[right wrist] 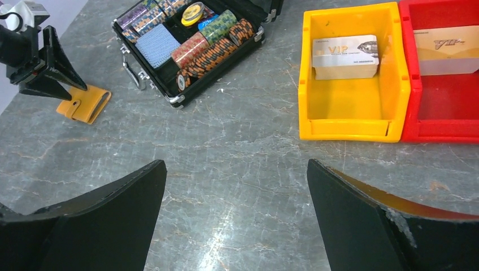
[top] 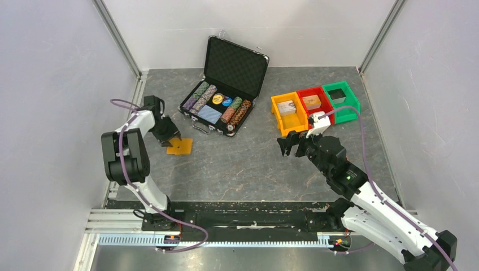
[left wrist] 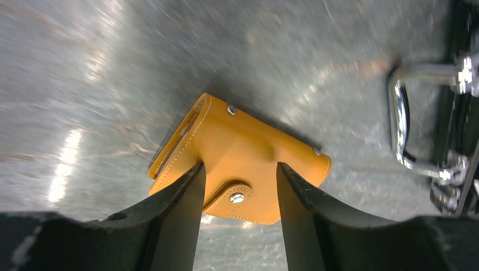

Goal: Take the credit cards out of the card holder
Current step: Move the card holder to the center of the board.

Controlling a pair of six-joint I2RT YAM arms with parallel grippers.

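Note:
The orange card holder (top: 181,147) lies folded shut on the grey table left of centre, its snap tab fastened (left wrist: 237,197). My left gripper (left wrist: 240,165) stands over it, open about halfway. Its fingertips (left wrist: 195,175) come down on the holder's top face, which spreads wider than the gap on both sides. From the right wrist view the holder (right wrist: 85,104) looks flat under that gripper (right wrist: 53,84). The credit cards are hidden. My right gripper (top: 290,145) hangs wide open and empty above bare table (right wrist: 237,169), right of centre.
An open black case (top: 223,107) of poker chips with a blue patterned deck sits just right of the holder, its metal handle (left wrist: 404,124) close by. Yellow (right wrist: 353,121), red (right wrist: 440,113) and green (top: 342,101) bins stand at the back right. The yellow and red ones hold printed VIP cards.

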